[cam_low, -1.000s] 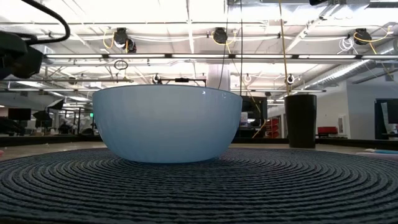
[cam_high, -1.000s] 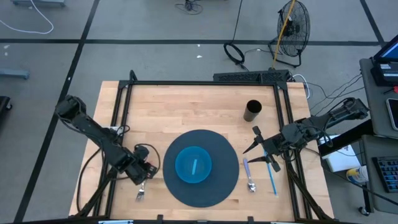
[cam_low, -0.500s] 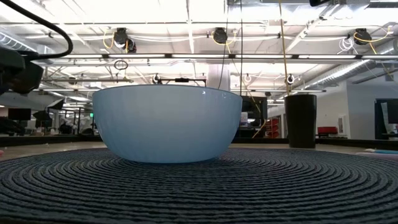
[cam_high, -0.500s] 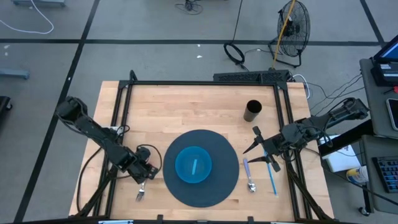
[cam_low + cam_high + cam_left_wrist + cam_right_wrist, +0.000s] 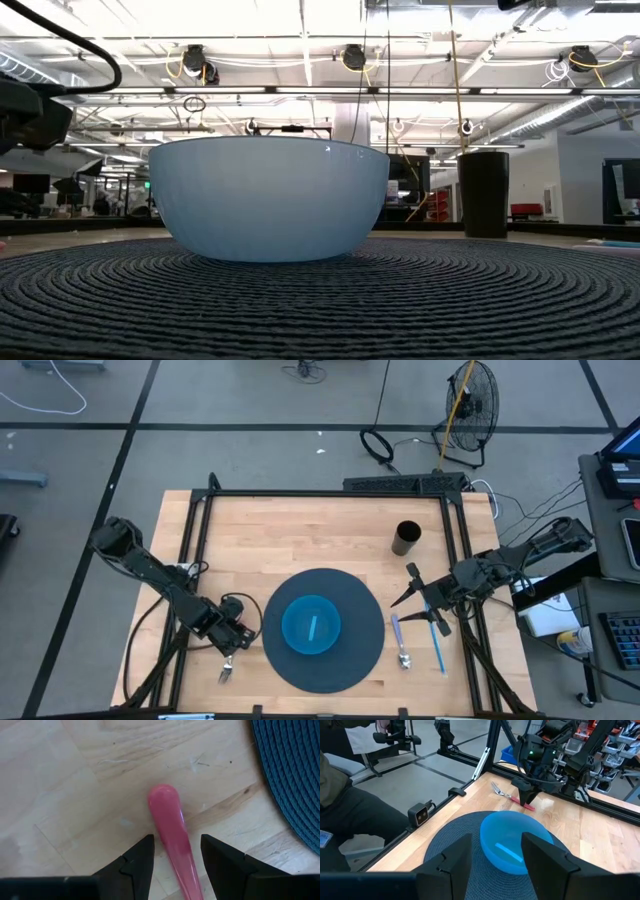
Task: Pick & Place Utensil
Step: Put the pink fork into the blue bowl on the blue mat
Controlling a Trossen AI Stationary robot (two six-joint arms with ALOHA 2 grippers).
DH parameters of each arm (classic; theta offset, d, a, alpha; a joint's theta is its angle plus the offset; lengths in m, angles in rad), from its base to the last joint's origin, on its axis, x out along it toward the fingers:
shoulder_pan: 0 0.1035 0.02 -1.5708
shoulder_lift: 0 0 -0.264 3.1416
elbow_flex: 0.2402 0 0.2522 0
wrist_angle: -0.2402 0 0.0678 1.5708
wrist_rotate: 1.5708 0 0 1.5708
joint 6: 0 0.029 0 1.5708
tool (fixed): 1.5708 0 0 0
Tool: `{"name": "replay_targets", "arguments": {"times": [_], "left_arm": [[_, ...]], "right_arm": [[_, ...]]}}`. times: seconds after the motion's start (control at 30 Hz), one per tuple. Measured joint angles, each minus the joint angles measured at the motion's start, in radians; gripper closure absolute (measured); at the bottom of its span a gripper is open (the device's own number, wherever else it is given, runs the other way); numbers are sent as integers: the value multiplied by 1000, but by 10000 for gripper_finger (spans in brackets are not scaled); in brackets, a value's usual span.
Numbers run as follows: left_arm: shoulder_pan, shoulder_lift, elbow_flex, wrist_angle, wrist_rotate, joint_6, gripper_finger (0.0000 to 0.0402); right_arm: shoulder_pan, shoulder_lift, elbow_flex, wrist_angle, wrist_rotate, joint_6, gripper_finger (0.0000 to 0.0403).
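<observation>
My left gripper [image 5: 172, 862] has crept a little closer to the round mat [image 5: 325, 630] over the last second and now sits low over the pink-handled fork [image 5: 226, 668], which lies on the wooden table [image 5: 300, 540] just beside the mat's left edge. My jaws are parted, one finger on each side of the pink handle [image 5: 170, 827], not yet closed on it, so I judge the grasp is about to begin. Only my left wrist view shows this straddle; from above the fork is partly hidden under my wrist. The level view shows the blue bowl [image 5: 268, 198] on the mat and a dark cup [image 5: 484, 193]. My right gripper [image 5: 412, 588] waits, partly open, beside the mat's right edge near a spoon [image 5: 400, 643].
</observation>
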Motion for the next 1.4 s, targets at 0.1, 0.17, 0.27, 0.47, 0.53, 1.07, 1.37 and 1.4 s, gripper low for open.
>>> {"name": "replay_targets", "arguments": {"times": [0.1, 0.17, 0.27, 0.47, 0.53, 1.07, 1.37, 1.4], "left_arm": [[0, 0, 0, -14, 11, -3, 231], [0, 0, 0, -20, 14, -3, 231], [0, 0, 0, -36, 21, -5, 231], [-1, 2, 0, -53, 24, -6, 232], [-1, 2, 0, -54, 23, -3, 232], [-1, 5, -3, -31, 17, 25, 284], [0, 27, 1, -28, 24, 27, 284], [0, 27, 1, -29, 24, 27, 284]], "right_arm": [[0, 0, 0, 0, 0, 0, 238], [0, 0, 0, 0, 0, 0, 238], [0, 0, 0, -1, 0, 1, 238], [0, 0, 0, -7, 0, 1, 238], [0, 0, 0, -7, 0, 1, 238], [0, 0, 0, -7, 0, 4, 238], [0, 0, 0, -7, 0, 4, 238], [0, 0, 0, -7, 0, 4, 238]]}}
